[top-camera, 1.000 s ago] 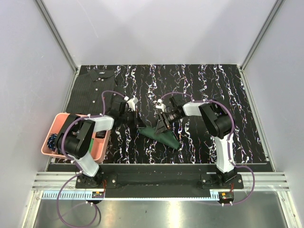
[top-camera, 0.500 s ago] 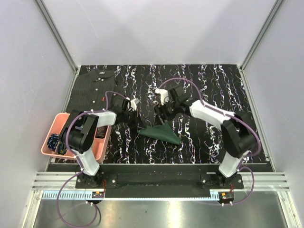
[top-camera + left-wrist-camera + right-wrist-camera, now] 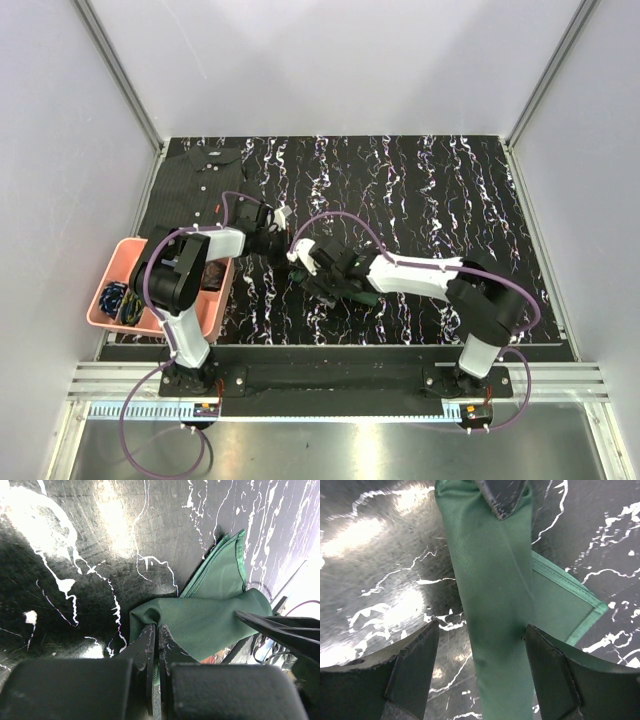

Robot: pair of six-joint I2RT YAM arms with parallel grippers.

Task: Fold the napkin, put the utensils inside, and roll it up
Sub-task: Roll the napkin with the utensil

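The dark green napkin lies bunched into a long narrow fold on the black marbled table. It also shows in the left wrist view. In the top view most of the napkin is under my right arm. My left gripper is shut on one end of the fold. In the top view the left gripper is at the napkin's left end. My right gripper is open, with a finger on each side of the fold. It is low over the napkin in the top view. The orange-red fork is hidden.
A pink bin with small items stands at the left edge, beside my left arm. A dark pinstriped shirt lies at the back left. Grey walls enclose the table on three sides.
My right arm has swung left and toward the near edge, low over the napkin. The napkin has gone from a raised triangle to a narrow bunched fold. My left gripper stayed in place.
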